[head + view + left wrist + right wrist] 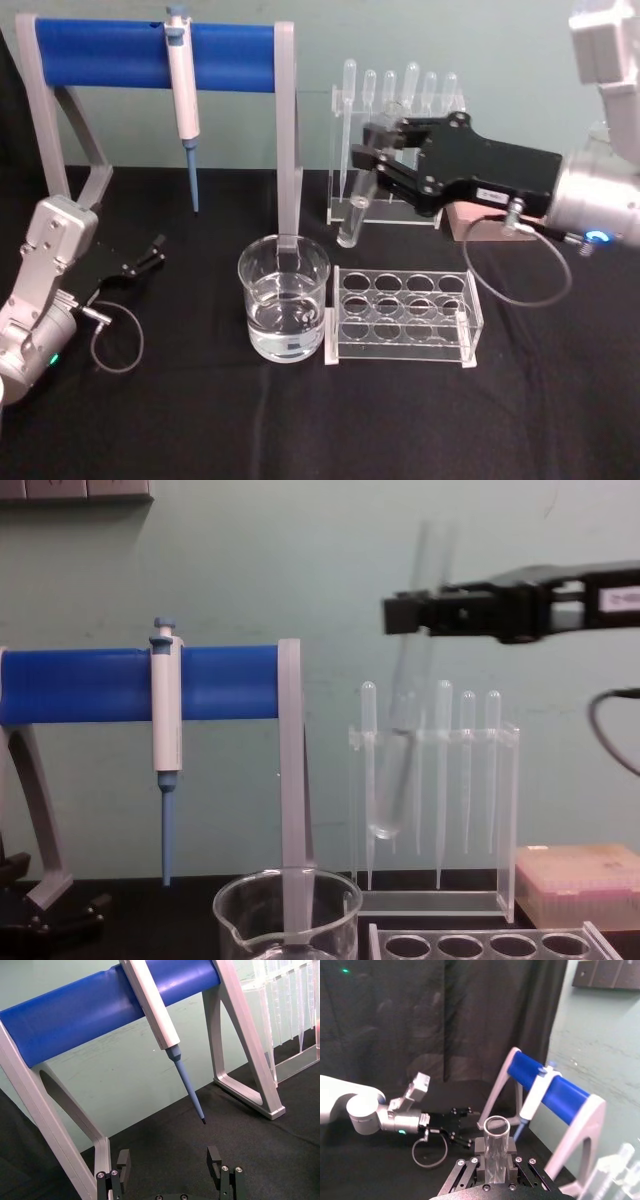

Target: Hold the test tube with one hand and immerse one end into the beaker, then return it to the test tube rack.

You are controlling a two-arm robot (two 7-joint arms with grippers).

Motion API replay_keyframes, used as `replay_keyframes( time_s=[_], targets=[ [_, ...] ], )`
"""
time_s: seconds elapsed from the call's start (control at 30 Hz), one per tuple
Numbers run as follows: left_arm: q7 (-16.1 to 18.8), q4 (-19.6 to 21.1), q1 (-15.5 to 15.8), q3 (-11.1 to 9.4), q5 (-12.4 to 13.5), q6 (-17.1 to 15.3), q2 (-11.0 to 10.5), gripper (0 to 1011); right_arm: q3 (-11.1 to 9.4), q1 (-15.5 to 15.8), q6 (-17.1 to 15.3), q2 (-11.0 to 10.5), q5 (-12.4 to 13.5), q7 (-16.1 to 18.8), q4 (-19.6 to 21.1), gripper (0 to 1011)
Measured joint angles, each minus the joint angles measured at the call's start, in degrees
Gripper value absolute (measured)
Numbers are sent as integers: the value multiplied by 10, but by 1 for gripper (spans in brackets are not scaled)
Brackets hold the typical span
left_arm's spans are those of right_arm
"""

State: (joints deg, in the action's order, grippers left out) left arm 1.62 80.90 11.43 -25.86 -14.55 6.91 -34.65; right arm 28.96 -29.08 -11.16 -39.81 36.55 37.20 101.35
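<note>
At the head view's right, the right gripper (362, 160) is pinching the test tube (352, 218) by its upper part, holding it in the air behind the test tube rack (400, 347), apart from the beaker (284, 300). From the chest view, the tube is hanging slightly tilted, its bottom higher than the beaker's rim. From the left wrist view, the left gripper (169, 1160) is keeping its jaws spread.

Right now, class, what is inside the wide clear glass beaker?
The beaker holds clear liquid in roughly its lower half and nothing else. The long clear glass test tube hangs farther back, held by the right gripper. Nothing covers the inside.
</note>
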Motion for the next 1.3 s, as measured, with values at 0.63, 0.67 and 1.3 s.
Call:
replay_keyframes(
  time_s=[0.63, 0.67, 1.3],
  targets=[
    [0, 0, 0, 0, 0, 0, 0, 1000, 79, -74, -14, 68, -27, -2, -55, 235],
    [0, 0, 0, 0, 0, 0, 0, 1000, 81, -74, -13, 69, -28, -2, -57, 236],
    [0, 0, 0, 0, 0, 0, 0, 1000, 112, -46, 47, 102, -67, 11, -139, 235]
  ],
)
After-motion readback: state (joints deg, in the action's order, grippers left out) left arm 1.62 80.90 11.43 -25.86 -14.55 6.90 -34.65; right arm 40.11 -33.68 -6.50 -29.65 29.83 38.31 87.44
